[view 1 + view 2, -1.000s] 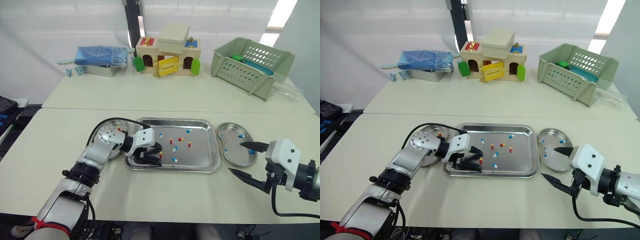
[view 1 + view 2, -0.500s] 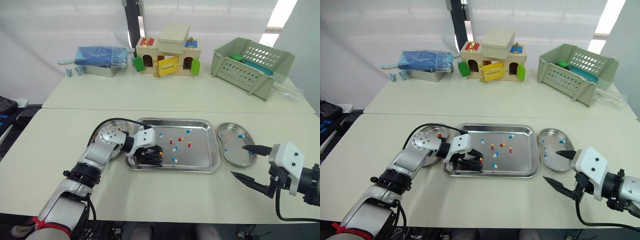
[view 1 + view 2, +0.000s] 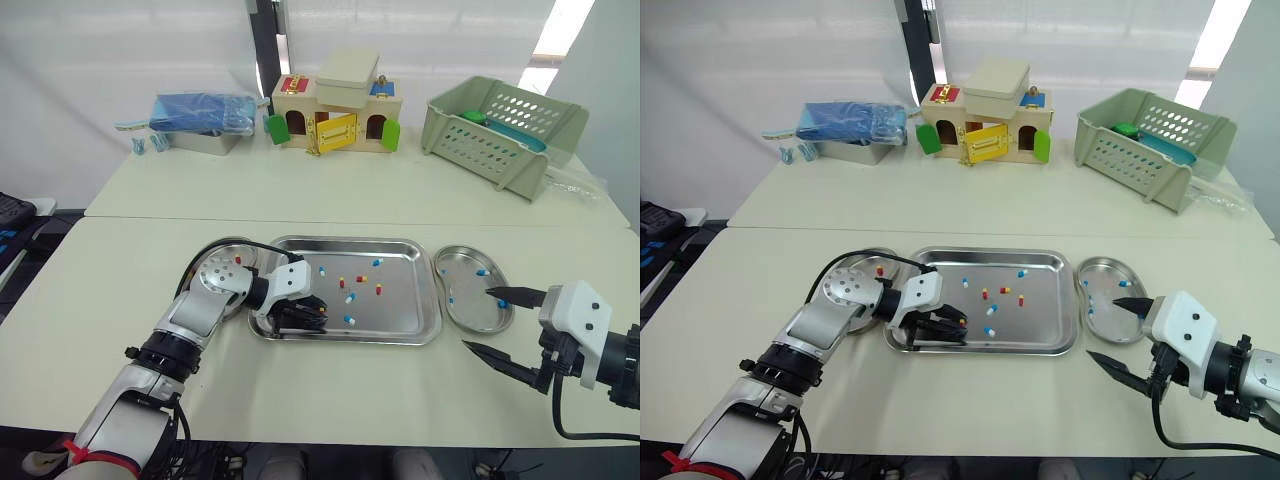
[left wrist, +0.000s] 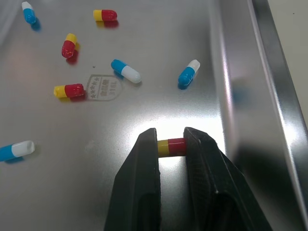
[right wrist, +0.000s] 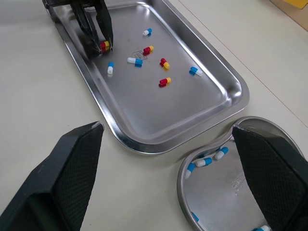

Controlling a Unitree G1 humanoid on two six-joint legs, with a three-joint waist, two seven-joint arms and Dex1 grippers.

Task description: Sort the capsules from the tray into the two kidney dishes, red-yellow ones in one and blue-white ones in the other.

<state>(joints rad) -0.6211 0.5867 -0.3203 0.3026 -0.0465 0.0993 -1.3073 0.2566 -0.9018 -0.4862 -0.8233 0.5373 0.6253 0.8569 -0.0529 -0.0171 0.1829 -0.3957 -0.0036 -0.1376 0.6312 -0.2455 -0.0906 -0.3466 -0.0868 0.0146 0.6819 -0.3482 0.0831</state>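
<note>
My left gripper [image 4: 171, 139] is down in the steel tray [image 3: 340, 340], near its front left corner, shut on a red-yellow capsule [image 4: 171, 147] that rests on the tray floor. Several more capsules lie loose mid-tray, among them a red-yellow one [image 3: 361, 279] and a blue-white one [image 3: 350, 298]. The left kidney dish [image 3: 222, 268] is partly covered by my left arm. The right kidney dish [image 3: 472, 288] holds a few blue-white capsules [image 5: 203, 162]. My right gripper [image 3: 476, 319] hovers open at that dish's near edge, holding nothing.
On the far table stand a wooden toy house [image 3: 335, 110], a green plastic basket [image 3: 505, 130] and a metal box with a blue cloth [image 3: 200, 120]. Bare tabletop lies in front of the tray and to both sides.
The left gripper's fingers have come together on the red-yellow capsule in the tray's near left. The right gripper has drawn back a little to the right.
</note>
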